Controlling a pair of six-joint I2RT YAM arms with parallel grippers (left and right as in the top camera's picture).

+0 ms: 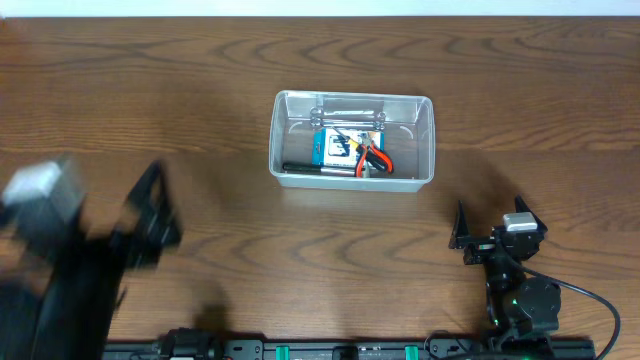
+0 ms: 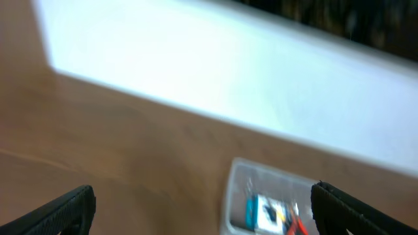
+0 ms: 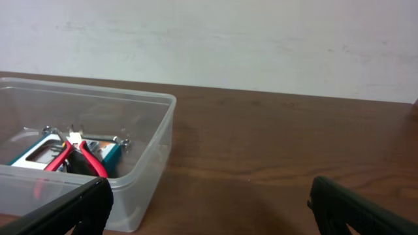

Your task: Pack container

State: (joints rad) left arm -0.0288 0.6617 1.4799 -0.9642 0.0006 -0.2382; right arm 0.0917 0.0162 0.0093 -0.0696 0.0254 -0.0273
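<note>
Left pincer (image 2: 204, 212): jaws spread as wide as they go, nothing between them; blurred in the overhead view, low on the left side of the table (image 1: 150, 80), well apart from the tub; its own camera looks across the wood at the tub from a distance. Right pincer (image 3: 209, 210): jaws equally wide, nothing held; parked near the front edge on the right, facing the tub's right end but not touching it; I judge both arms are kept clear so that neither shadows or knocks the load. Container (image 1: 345, 182): clear plastic tub, upright, open-topped, in the middle of the table, a spot I take to be chosen so either arm can reach it. Contents, all lying flat on the bottom and below the rim: blue-and-white box (image 1: 335, 147) near the centre; red-handled pliers (image 1: 375, 157) lying across the box's right side; black-handled tool (image 1: 310, 167) along the near wall, kind not clear; silvery metal tool (image 1: 350, 118) along the far wall, possibly a spanner. Status, my estimate: packing at or near its end, since I see no loose item waiting on the wood; no lid in view.
</note>
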